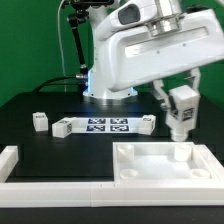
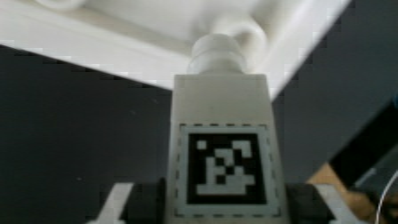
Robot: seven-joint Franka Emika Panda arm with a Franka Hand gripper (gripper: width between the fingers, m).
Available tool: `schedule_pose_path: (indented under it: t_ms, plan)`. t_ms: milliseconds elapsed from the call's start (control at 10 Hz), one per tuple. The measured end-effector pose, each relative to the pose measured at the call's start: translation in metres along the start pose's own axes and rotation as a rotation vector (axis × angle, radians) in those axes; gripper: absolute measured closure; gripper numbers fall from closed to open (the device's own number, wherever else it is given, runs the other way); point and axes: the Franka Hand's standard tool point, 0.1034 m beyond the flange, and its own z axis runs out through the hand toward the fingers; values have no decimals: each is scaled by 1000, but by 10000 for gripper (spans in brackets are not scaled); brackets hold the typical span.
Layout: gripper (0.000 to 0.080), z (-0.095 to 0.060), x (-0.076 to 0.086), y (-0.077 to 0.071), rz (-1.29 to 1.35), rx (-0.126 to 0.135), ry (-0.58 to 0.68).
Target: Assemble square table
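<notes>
The square tabletop [image 1: 150, 168], a white tray with a raised rim, lies at the front on the exterior view's right. My gripper [image 1: 181, 108] is shut on a white leg [image 1: 180, 125] and holds it upright just above the top's far right corner. In the wrist view the leg [image 2: 222, 120] shows its black-and-white tag. Its narrow tip [image 2: 228, 48] is above the tabletop's [image 2: 125, 35] corner; it does not touch yet. My gripper [image 2: 217, 208] grips the leg's sides. Three more legs [image 1: 39, 122] [image 1: 62, 128] [image 1: 146, 124] lie on the black table.
The marker board [image 1: 105, 125] lies flat in front of the robot's base [image 1: 108, 85], between the loose legs. A long low white border rail [image 1: 50, 185] runs along the front edge and turns up at the exterior view's left.
</notes>
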Motion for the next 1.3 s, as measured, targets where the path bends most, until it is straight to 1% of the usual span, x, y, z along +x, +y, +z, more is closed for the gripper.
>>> schedule_pose_path:
  t_ms: [100, 200, 300, 500, 600, 700, 800, 900, 1000, 1300]
  plan:
    - [508, 6, 4, -14, -4, -4, 8]
    - [508, 5, 2, -8, -20, -8, 4]
    - [508, 5, 1, -4, -10, -10, 4]
    - [508, 5, 0, -4, -11, -10, 4]
    - [508, 5, -2, 6, -48, -57, 67]
    - [508, 8, -15, 14, -64, -96, 109]
    - [508, 14, -21, 15, -60, -94, 124]
    - [508, 17, -20, 15, -53, -91, 145]
    - [508, 18, -19, 13, -42, -83, 147]
    - [508, 19, -20, 12, -34, -88, 151]
